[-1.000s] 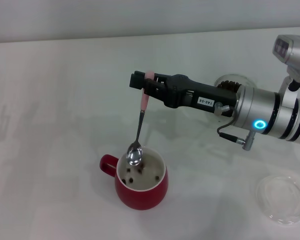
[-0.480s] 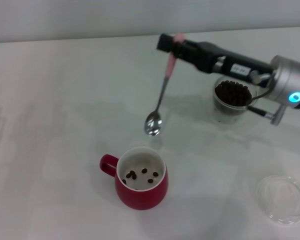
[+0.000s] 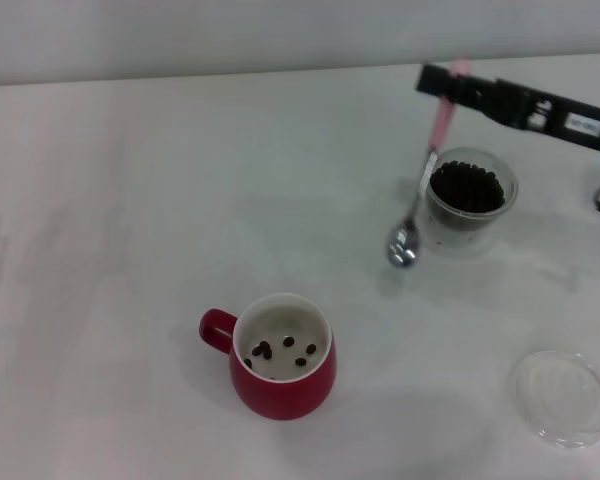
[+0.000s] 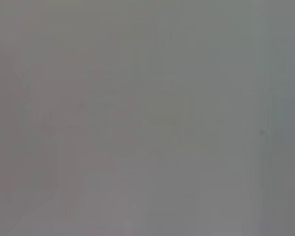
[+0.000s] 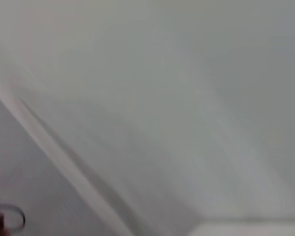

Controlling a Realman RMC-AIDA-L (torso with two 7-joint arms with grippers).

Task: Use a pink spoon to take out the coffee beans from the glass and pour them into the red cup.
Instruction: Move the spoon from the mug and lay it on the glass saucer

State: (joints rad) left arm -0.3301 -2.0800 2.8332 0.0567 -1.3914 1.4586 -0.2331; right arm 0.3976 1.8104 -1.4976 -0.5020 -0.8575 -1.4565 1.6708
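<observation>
Beside the glass (image 3: 469, 199), right pincer (image 3: 450, 85) clamped on pink spoon (image 3: 420, 190), near-vertical, bowl down, handle up.

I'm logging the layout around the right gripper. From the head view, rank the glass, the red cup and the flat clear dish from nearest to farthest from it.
The right gripper, holding the pink spoon, is at the far right of the table.
1. The glass of coffee beans: just below the gripper, nearest.
2. The red cup: near centre.
3. The flat clear dish: near right corner, farthest.
</observation>
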